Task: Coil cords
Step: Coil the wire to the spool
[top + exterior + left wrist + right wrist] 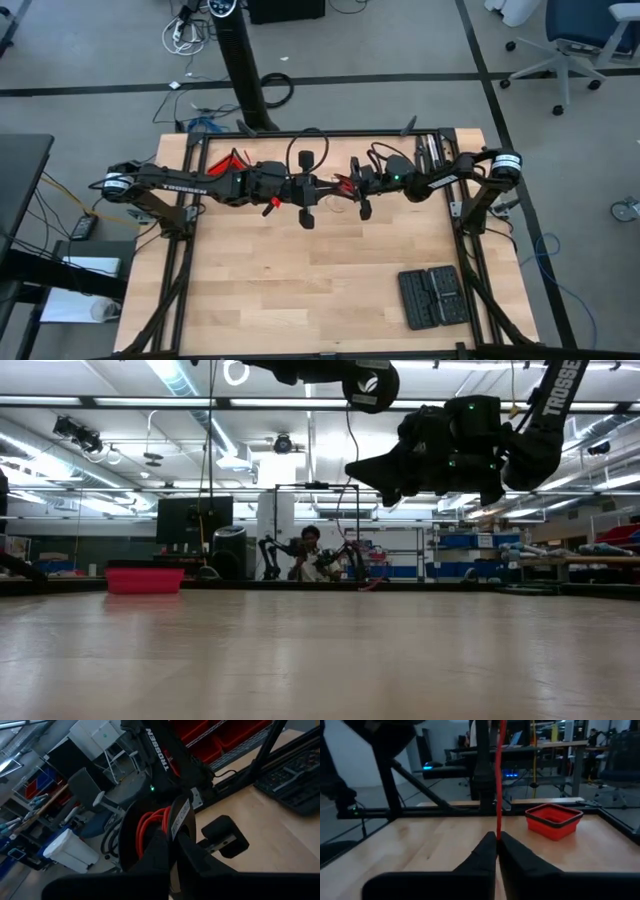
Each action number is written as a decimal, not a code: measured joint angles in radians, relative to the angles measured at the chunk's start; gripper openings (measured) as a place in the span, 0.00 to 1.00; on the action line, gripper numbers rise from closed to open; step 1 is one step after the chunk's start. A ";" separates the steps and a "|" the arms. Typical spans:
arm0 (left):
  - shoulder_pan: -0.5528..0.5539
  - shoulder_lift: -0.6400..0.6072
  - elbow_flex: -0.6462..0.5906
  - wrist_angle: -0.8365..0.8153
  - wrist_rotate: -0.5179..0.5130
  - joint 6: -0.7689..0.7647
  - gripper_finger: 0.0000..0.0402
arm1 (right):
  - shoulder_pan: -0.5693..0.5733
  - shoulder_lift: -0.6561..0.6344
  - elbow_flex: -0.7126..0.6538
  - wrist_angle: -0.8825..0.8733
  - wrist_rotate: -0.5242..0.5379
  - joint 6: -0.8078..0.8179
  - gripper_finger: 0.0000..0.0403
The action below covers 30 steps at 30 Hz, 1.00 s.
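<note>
The red wire (498,780) hangs above mid-surface (320,280), its loops (152,827) wound on a black spool gripped by the closed left tool (172,857) while the closed right tool (497,842) clamps a taut strand.

Table top (300,290): pale, matt wood with visible plank grain. Red wire (499,780): thin, smooth plastic-looking sheath, held taut between matt black fingers (482,857) of the right gripper (497,851). Red box (554,820), upper left: smooth, plastic-looking walls. Black case (432,296), lower right: matt, ribbed plastic.
</note>
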 joint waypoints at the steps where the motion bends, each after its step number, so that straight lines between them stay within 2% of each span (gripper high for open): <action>1: 0.000 0.000 0.000 -0.001 -0.003 -0.001 0.03 | 0.000 0.000 0.000 0.000 -0.009 -0.006 0.03; 5: 0.000 0.000 0.000 -0.015 -0.036 -0.038 0.03 | -0.006 0.000 -0.001 -0.051 -0.022 -0.006 0.01; 11: 0.000 0.000 0.000 -0.108 -0.144 -0.092 0.03 | -0.034 -0.004 0.000 -0.174 -0.147 0.014 0.01; 17: 0.023 0.000 0.000 -0.251 -0.149 -0.249 0.03 | -0.042 -0.087 0.000 -0.383 -0.169 -0.072 0.00; 22: 0.051 0.000 0.000 -0.351 -0.071 -0.369 0.03 | -0.033 -0.200 0.000 -0.542 -0.129 -0.208 0.00; 27: 0.090 0.000 0.000 -0.392 0.056 -0.471 0.03 | 0.015 -0.292 0.000 -0.644 0.033 -0.326 0.00; 30: 0.101 0.000 0.000 -0.405 0.097 -0.474 0.03 | 0.043 -0.339 0.000 -0.650 0.077 -0.348 0.00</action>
